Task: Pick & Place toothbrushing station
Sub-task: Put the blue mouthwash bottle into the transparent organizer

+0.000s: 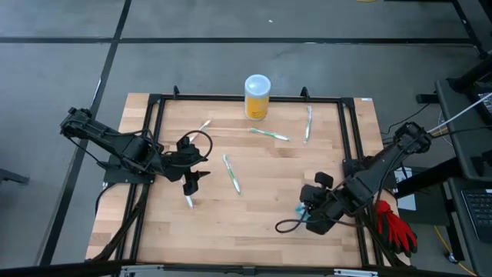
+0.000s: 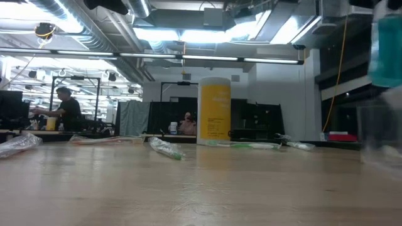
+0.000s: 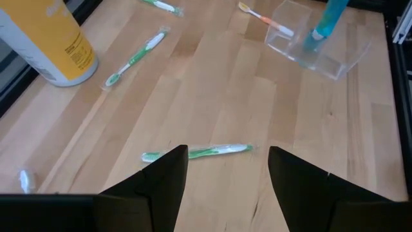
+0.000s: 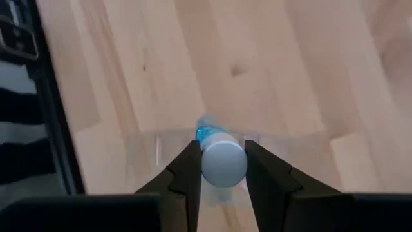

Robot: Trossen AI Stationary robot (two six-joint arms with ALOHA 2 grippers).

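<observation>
Right claw: the right claw (image 4: 222,169) pinches the small teal-blue tube with a white cap (image 4: 223,161) and holds it over the clear plastic cup (image 4: 161,151), near the bench's right front corner.
Left claw: the left claw (image 3: 226,169) is about half open and holds nothing. It hangs over the left half of the pale wooden bench (image 1: 261,204), above a slim green and white toothbrush (image 3: 196,153).
Other toothbrushes: more slim pale toothbrushes lie flat and apart, one near the middle (image 1: 231,173) and two toward the back (image 1: 269,134) (image 1: 308,121).
Not for the job: a tall yellow jar with a white lid (image 1: 257,97) stands at the back edge.
Step in hand: I think the tube is going into the cup.
How to do it well: keep the tube straight up, line it up with the cup's open top, go down slowly, and let go only when it is inside so the light cup does not tip.
Only the right wrist view shows: the fingers tight on the white cap.
Only the low view shows: the tube's end still above the cup.
Only the high view shows: where both arms are on the bench.
</observation>
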